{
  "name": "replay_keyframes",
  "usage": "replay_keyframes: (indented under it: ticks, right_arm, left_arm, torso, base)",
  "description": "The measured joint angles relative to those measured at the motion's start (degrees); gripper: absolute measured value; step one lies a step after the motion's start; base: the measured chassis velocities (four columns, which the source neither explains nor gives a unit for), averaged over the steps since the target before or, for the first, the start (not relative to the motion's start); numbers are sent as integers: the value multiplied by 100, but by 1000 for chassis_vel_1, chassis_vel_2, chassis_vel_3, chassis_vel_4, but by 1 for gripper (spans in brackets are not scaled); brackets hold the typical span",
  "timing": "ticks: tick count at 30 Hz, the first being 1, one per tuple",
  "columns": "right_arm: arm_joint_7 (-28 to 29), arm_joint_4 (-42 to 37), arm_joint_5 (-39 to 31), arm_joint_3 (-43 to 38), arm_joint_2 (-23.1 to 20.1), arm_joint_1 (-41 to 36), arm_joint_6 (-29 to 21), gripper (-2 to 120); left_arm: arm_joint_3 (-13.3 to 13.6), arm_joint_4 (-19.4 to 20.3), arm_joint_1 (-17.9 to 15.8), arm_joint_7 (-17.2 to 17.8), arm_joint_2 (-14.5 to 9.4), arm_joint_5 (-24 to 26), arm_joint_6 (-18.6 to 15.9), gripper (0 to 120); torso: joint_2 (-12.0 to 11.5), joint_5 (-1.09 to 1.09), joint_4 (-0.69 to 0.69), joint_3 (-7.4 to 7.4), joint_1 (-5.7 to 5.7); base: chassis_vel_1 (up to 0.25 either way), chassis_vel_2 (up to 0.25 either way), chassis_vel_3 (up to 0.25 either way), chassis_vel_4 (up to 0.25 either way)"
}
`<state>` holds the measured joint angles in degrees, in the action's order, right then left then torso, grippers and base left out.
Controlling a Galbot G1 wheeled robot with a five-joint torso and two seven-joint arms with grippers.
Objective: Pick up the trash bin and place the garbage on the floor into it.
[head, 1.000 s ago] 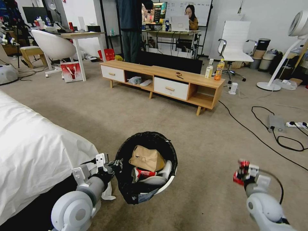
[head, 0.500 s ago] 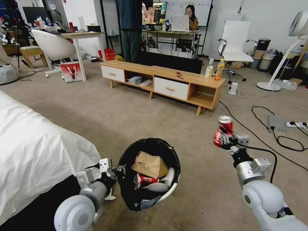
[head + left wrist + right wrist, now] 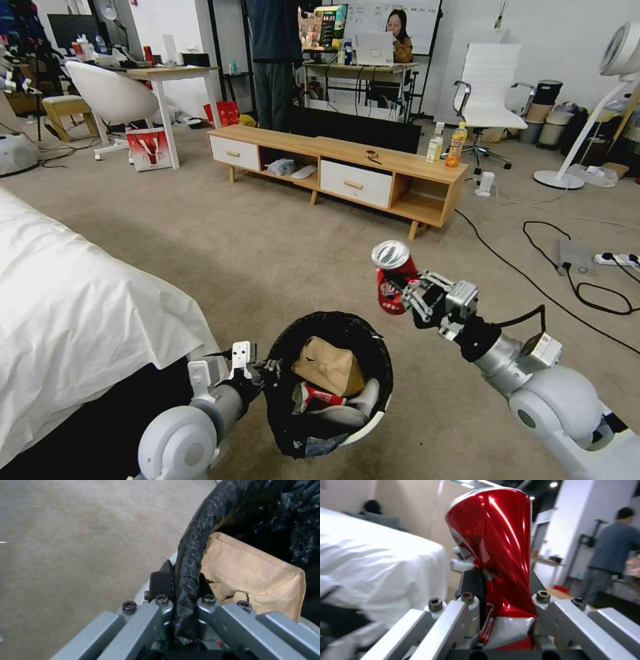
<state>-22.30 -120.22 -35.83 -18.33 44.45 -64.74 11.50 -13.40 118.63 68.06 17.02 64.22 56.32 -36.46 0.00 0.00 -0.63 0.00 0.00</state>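
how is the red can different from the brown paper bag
The red can is shiny crushed metal; the brown paper bag is matte creased paper. The can is held in the air by the right gripper, while the bag already lies inside the trash bin. Both are garbage.

Looking like an office or lab that's doubling as a mock living room: a bed and low TV stand are sitting on carpet, with desks, monitor, whiteboard, office chairs and loose cables trailing around.
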Motion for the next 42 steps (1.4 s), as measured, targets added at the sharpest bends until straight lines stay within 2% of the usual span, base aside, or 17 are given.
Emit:
replay_keyframes:
  ticks: [1,2,3,6,8,17,24,25,26,27,29,30,32,36,38,39,42]
  right_arm:
    - [0,0,0,0,0,0,0,15]
    - [-86,-6,-6,104,-22,-4,1,15]
    - [-86,-6,-6,104,-22,-4,1,15]
    - [-155,-10,-86,288,-126,-100,-21,15]
    - [-155,-13,-149,319,-171,-153,-68,15]
    - [-124,-162,-785,510,-342,-300,-555,15]
    - [-62,-110,-761,550,-346,-328,-619,15]
    - [59,-109,-680,543,-351,-348,-721,15]
    - [315,-111,-533,491,-356,-375,-1034,16]
    - [315,-111,-533,491,-356,-375,-1034,16]
    - [657,-116,-372,454,-344,-386,-1346,25]
    - [657,-116,-372,454,-344,-386,-1346,25]
    - [921,-119,-293,426,-307,-401,-1612,38]
    - [950,-108,-274,426,-282,-401,-1638,46]
    - [975,-106,-274,440,-271,-394,-1687,59]
    - [975,-106,-274,440,-271,-394,-1687,59]
    - [1008,-107,-323,465,-257,-398,-1829,74]
  left_arm:
    - [0,0,0,0,0,0,0,2]
    - [152,-107,-136,-27,-8,24,0,2]
    - [152,-107,-136,-27,-8,24,0,2]
    - [413,-267,-325,-108,56,52,0,2]
    - [463,-289,-352,-126,81,53,3,2]
    - [567,-359,-467,-280,126,53,76,2]
    - [579,-385,-521,-349,135,54,111,2]
    - [582,-384,-527,-352,140,56,115,2]
    - [586,-377,-529,-353,152,57,116,2]
    - [586,-377,-529,-353,152,57,116,2]
    - [582,-355,-518,-353,174,56,116,2]
    - [582,-355,-518,-353,174,56,116,2]
    - [548,-342,-483,-354,198,46,116,2]
    - [522,-334,-460,-354,198,37,116,2]
    - [491,-314,-443,-354,191,35,116,2]
    - [491,-314,-443,-354,191,35,116,2]
    - [474,-284,-443,-350,189,36,116,2]
  torso:
    - [0,0,0,0,0]
    - [0,0,0,0,0]
    - [0,0,0,0,0]
    - [0,-1,0,0,0]
    - [0,1,-1,0,0]
    - [0,0,1,0,0]
    - [0,0,0,0,0]
    - [0,0,0,0,0]
    - [0,0,0,0,0]
    - [0,0,0,0,0]
    - [0,0,0,0,0]
    - [0,0,0,0,0]
    - [0,0,0,0,0]
    - [0,0,1,0,0]
    - [0,0,0,0,0]
    - [0,0,0,0,0]
    - [0,0,1,0,0]
  base:
    - [0,0,0,0]
    - [0,0,0,0]
    - [0,0,0,0]
    - [0,0,0,0]
    - [0,0,0,0]
    - [0,0,0,0]
    - [0,0,0,0]
    - [0,0,0,0]
    - [0,0,0,0]
    - [0,0,0,0]
    - [0,0,0,0]
    - [0,0,0,0]
    - [0,0,0,0]
    - [0,0,0,0]
    - [0,0,0,0]
    - [0,0,0,0]
    - [0,0,0,0]
